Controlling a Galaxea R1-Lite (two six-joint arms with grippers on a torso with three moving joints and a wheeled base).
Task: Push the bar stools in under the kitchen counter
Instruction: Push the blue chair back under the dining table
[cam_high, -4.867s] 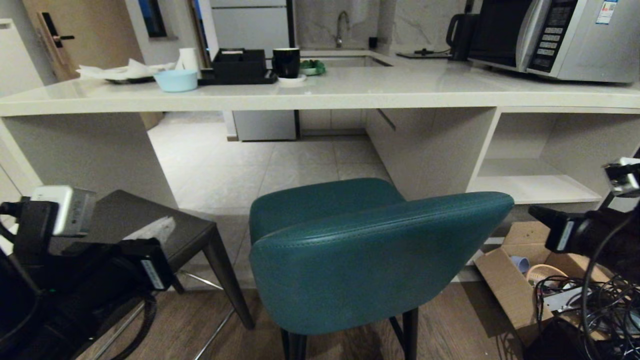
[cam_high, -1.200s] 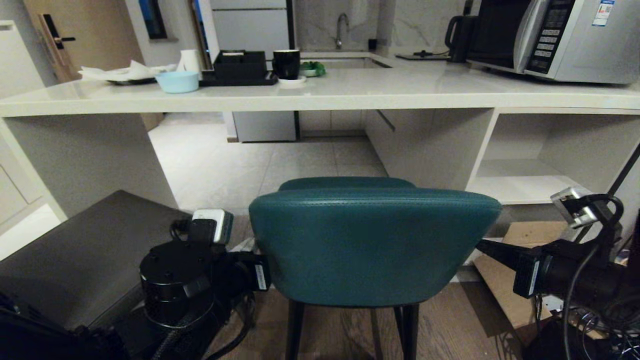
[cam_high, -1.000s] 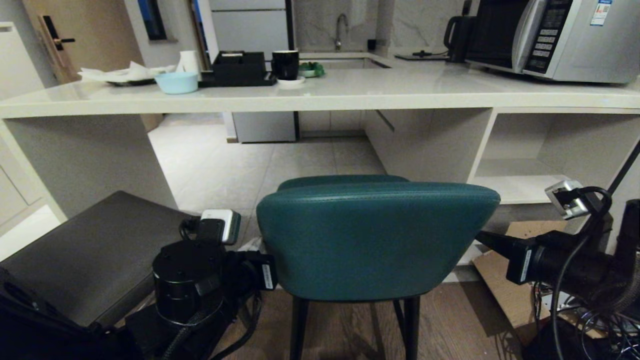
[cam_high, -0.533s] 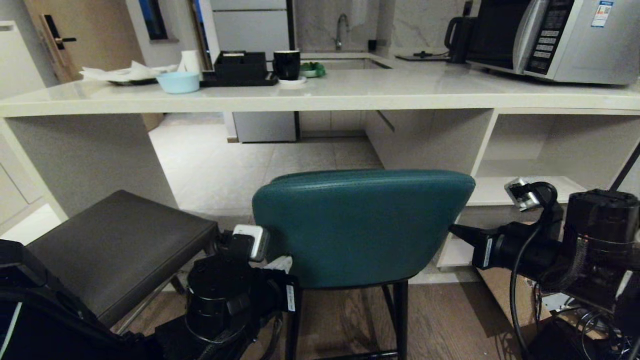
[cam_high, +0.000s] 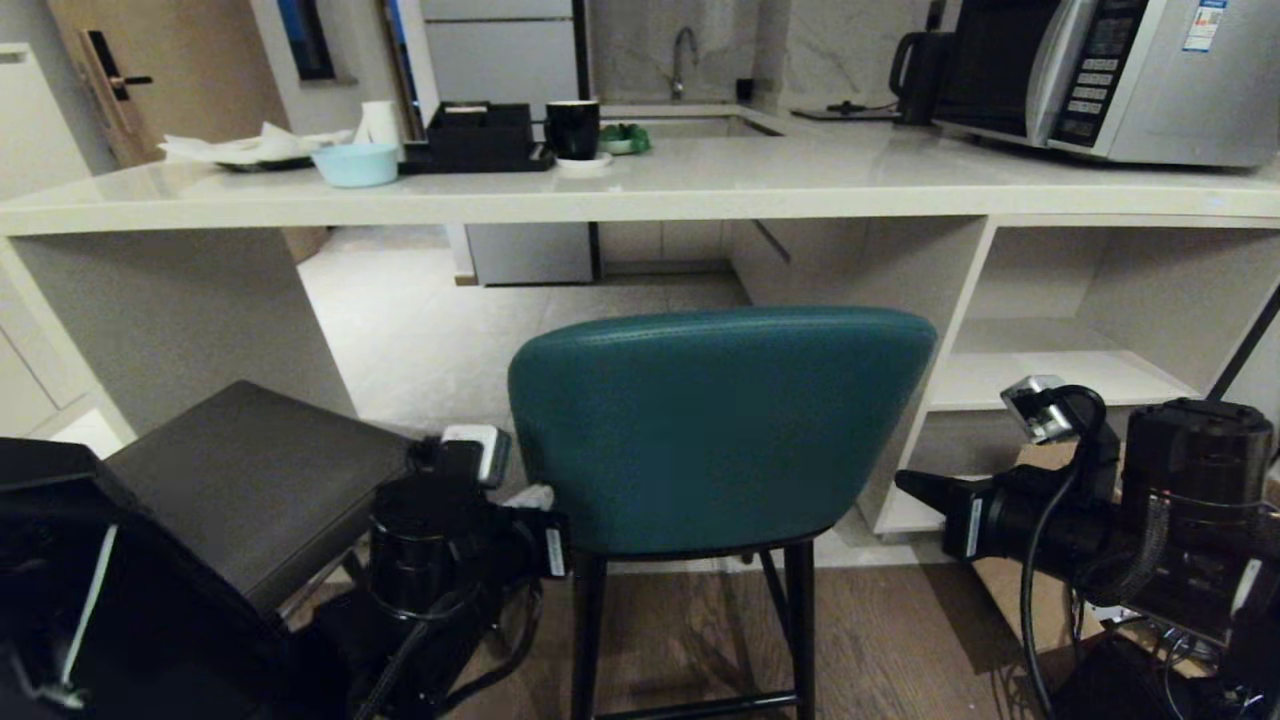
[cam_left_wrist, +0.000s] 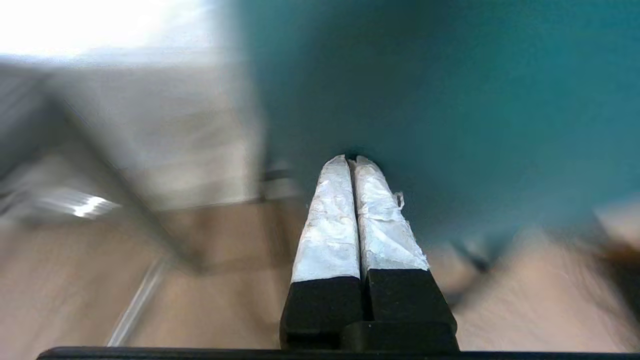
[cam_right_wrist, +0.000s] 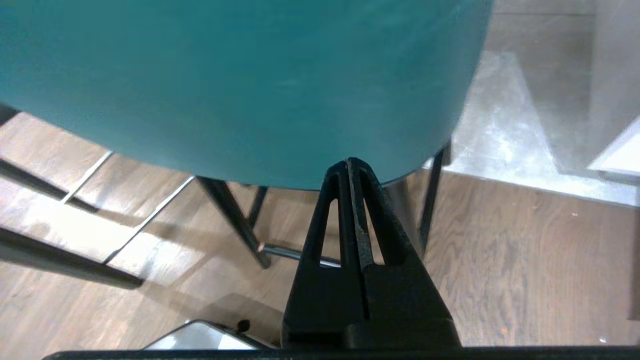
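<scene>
Two clenched tools, left tool (cam_left_wrist: 350, 160) and right tool (cam_right_wrist: 350, 162), press our teal bar stool's (cam_high: 720, 430) padded back low at both edges; tall and top-heavy, it may tip.

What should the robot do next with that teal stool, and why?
Probably keep pushing straight ahead. Both grippers, left and right, are shut with their tips at the back of the teal stool, one on each side. The stool stands before the open space under the counter, not yet under it.
</scene>
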